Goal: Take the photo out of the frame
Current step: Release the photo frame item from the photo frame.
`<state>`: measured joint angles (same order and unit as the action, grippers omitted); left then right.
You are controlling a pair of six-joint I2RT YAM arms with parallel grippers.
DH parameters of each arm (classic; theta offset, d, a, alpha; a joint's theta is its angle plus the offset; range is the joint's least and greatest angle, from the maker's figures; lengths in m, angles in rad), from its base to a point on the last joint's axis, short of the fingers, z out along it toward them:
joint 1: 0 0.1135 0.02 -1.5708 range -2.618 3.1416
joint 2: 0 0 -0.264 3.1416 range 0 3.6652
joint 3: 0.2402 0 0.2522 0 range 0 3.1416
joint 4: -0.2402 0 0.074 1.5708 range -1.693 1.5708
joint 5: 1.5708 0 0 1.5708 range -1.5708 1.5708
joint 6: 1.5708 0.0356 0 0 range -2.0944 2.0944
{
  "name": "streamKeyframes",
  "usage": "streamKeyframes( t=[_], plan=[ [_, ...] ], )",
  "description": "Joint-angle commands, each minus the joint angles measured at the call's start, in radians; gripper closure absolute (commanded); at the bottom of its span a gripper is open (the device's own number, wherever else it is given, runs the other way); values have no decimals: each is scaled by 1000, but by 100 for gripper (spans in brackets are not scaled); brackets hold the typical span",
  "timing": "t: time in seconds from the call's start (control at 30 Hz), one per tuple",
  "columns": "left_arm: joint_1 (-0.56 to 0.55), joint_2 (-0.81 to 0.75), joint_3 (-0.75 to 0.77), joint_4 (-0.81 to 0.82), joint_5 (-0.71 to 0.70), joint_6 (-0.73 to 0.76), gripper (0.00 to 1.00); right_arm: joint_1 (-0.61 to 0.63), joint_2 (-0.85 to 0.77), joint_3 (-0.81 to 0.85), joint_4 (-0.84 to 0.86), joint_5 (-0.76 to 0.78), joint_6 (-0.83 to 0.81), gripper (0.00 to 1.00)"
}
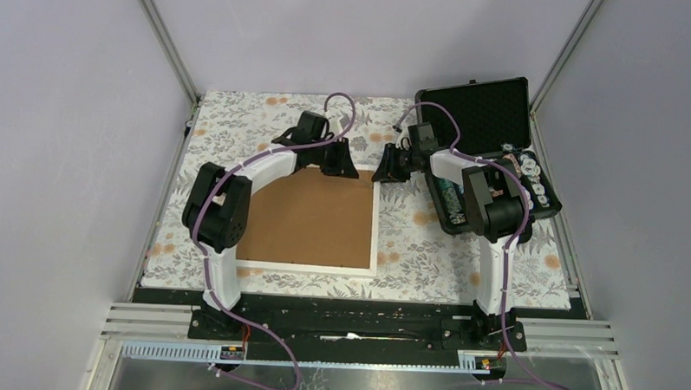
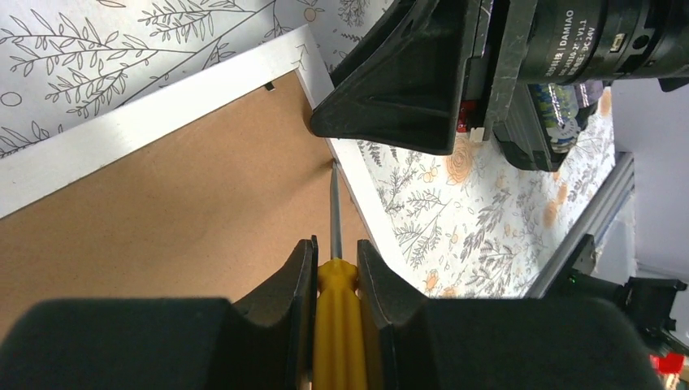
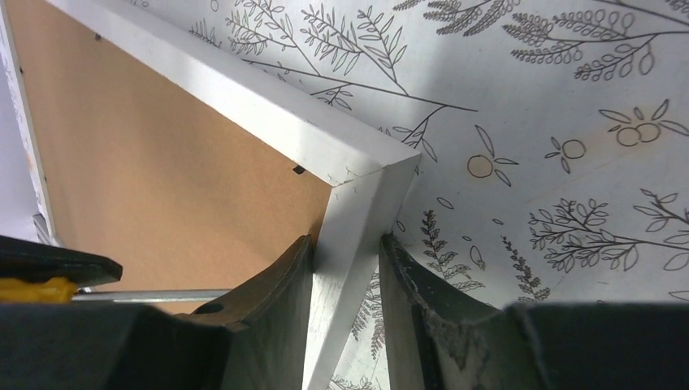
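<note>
Left tool (image 2: 335, 248): screwdriver (image 2: 337, 325); right tool (image 3: 345, 244): frame (image 3: 244, 89)

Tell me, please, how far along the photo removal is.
Done: the frame lies face down, brown backing up. In hand: the left claw holds a yellow screwdriver, its tip at the backing's edge, near the corner that the right claw grips. Left: the backing is not yet lifted, so the photo, not visible, remains to take out.

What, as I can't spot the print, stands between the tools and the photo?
The brown fibreboard backing still fills the white-bordered rectangular frame, back up, so the photo does not show. The left tool holds a yellow-handled screwdriver with its tip at the backing's edge; the right tool clamps the frame's rail.
</note>
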<state>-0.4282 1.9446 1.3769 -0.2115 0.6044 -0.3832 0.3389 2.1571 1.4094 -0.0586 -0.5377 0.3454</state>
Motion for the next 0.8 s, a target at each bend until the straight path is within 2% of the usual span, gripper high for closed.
streamKeyframes(
  t=[0.0, 0.13, 0.4, 0.5, 0.77],
  plan=[
    [-174, 5, 56, 66, 86, -69, 100, 91, 119, -60, 5, 30, 15, 100],
    [-235, 11, 138, -35, -124, -84, 100, 100, 113, -64, 5, 54, 21, 100],
    [-283, -19, 158, -26, -301, -171, 100, 125, 103, -79, 5, 72, 36, 100],
    [-296, -27, 158, -19, -342, -217, 100, 127, 103, -80, 5, 74, 44, 100],
    [-340, 17, 199, 19, -341, -259, 100, 131, 101, -82, 5, 74, 52, 100]
  ],
)
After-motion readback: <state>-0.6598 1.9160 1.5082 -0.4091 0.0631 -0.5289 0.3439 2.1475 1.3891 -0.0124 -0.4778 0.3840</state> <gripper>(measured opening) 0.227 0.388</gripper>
